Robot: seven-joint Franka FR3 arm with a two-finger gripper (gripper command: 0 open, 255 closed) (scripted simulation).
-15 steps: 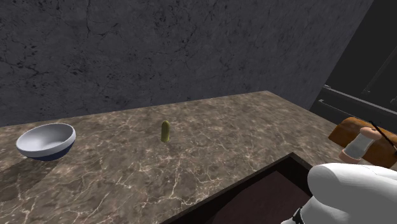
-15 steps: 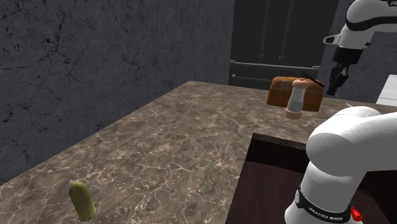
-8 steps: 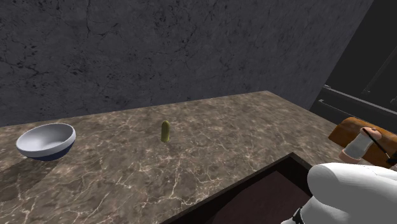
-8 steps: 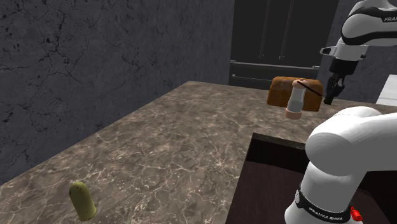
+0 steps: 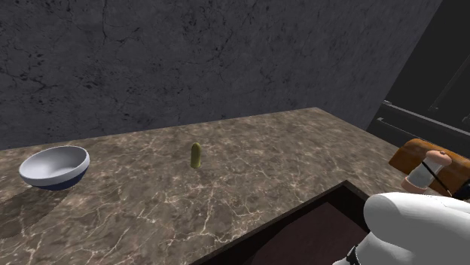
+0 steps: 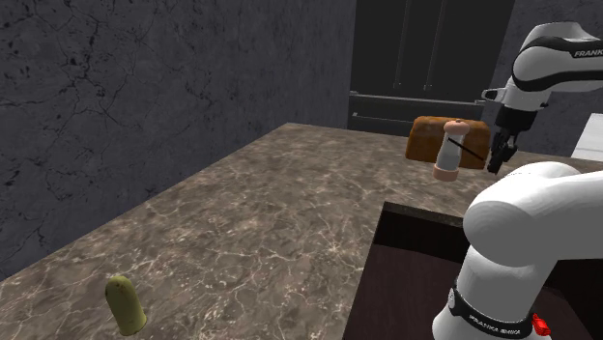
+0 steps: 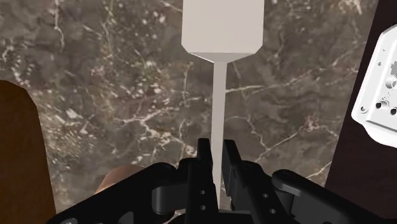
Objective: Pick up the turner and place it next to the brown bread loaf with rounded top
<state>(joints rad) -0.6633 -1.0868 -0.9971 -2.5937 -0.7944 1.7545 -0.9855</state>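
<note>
My gripper (image 7: 217,151) is shut on the thin handle of the turner (image 7: 222,28), whose pale flat blade hangs past the fingertips over the marble counter. In the second exterior view the gripper (image 6: 497,156) hangs low beside the brown bread loaf (image 6: 425,141), and the turner (image 6: 471,150) shows as a thin dark line slanting across in front of the loaf. The loaf's brown side (image 7: 19,165) lies close beside the gripper. In the shoulder view the loaf (image 5: 413,154) sits at the far right of the counter.
A pinkish-white cylinder (image 6: 447,150) stands upright against the loaf, very close to the turner. A small green upright object (image 5: 196,155) and a white bowl (image 5: 54,166) sit far off on the counter (image 5: 248,169). A dark recess (image 6: 411,261) opens beside the arm's white base (image 6: 527,232).
The gripper has come down with the turner, from above the loaf to just over the counter beside the loaf and the cylinder. Nothing else has moved.
</note>
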